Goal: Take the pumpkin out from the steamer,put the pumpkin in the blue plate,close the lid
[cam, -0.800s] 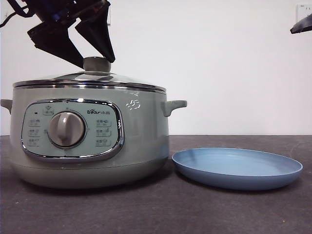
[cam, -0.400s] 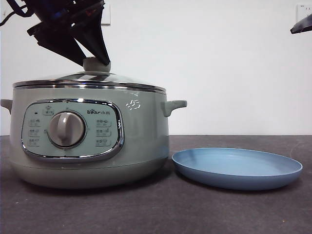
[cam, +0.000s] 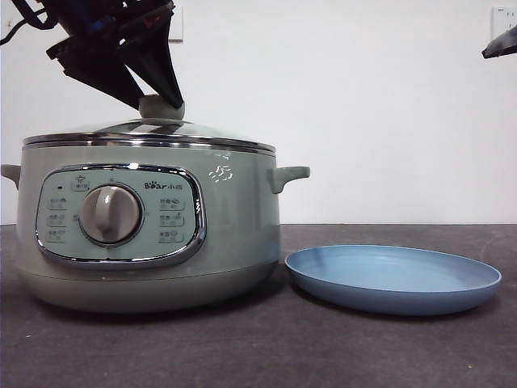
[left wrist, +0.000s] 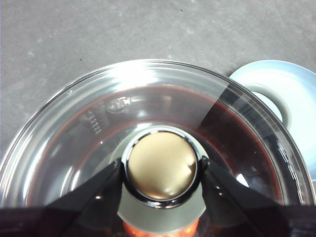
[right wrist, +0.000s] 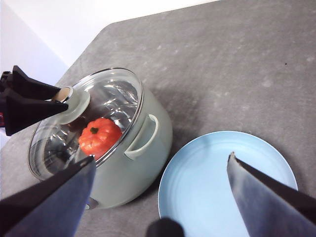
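Observation:
The sage-green steamer (cam: pixel 234 234) stands at the left with the glass lid (cam: pixel 194 131) on it. My left gripper (cam: pixel 160 103) is shut on the lid's knob (left wrist: pixel 161 164), one jaw pressed on each side. The pumpkin (right wrist: pixel 100 137) sits inside the steamer (right wrist: pixel 133 177) and shows through the lid (right wrist: pixel 113 94). The blue plate (cam: pixel 393 275) lies empty on the table right of the steamer. My right gripper (right wrist: pixel 160 158) is open and empty, high above the plate (right wrist: pixel 217 182); it shows only as a black tip (cam: pixel 501 42) in the front view.
The table (cam: pixel 323 356) is dark grey, with a white wall behind. The steamer's side handle (cam: pixel 289 175) points toward the plate. The plate's edge also shows in the left wrist view (left wrist: pixel 291 84).
My left gripper's jaws have closed in from either side onto the lid's knob. The lid, steamer and plate have not moved. The right arm has stayed still.

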Robot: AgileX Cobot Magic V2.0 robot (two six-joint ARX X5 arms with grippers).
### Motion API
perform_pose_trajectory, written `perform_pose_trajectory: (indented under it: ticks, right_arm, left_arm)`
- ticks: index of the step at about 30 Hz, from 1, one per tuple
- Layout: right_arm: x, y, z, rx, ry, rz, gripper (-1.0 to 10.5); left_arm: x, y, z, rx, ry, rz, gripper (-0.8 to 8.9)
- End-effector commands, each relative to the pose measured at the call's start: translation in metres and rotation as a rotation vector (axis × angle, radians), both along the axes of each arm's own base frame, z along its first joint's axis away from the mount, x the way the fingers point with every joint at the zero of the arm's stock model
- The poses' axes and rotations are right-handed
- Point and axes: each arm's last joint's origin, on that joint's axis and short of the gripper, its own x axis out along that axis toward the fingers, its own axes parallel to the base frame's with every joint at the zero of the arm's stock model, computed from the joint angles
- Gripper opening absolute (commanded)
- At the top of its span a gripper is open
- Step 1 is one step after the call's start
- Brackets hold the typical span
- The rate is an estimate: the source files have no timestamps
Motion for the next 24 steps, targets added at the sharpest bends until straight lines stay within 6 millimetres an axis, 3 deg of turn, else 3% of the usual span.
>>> perform_pose_trajectory:
  ticks: [1, 13, 19, 24]
  right_arm:
    - [0.001, 0.0, 0.001, -0.005, -0.013, 0.004, 4.4]
    - [0.009, 0.017, 0.002, -0.005, -0.025, 0.086, 4.5]
    - [0.028, 0.048, 0.005, -0.047, 0.008, 0.18, 5.2]
    - [0.049, 0.091, 0.012, -0.133, 0.035, 0.285, 5.4]
  left_arm:
    - [-0.004, 0.003, 0.018, -0.034, -0.114, -0.001, -0.13]
    - [-0.042, 0.026, 0.066, -0.075, -0.335, 0.115, -0.13]
    - [-0.067, 0.041, 0.087, -0.088, -0.439, 0.198, -0.13]
    - [-0.087, 0.054, 0.098, -0.084, -0.496, 0.266, -0.13]
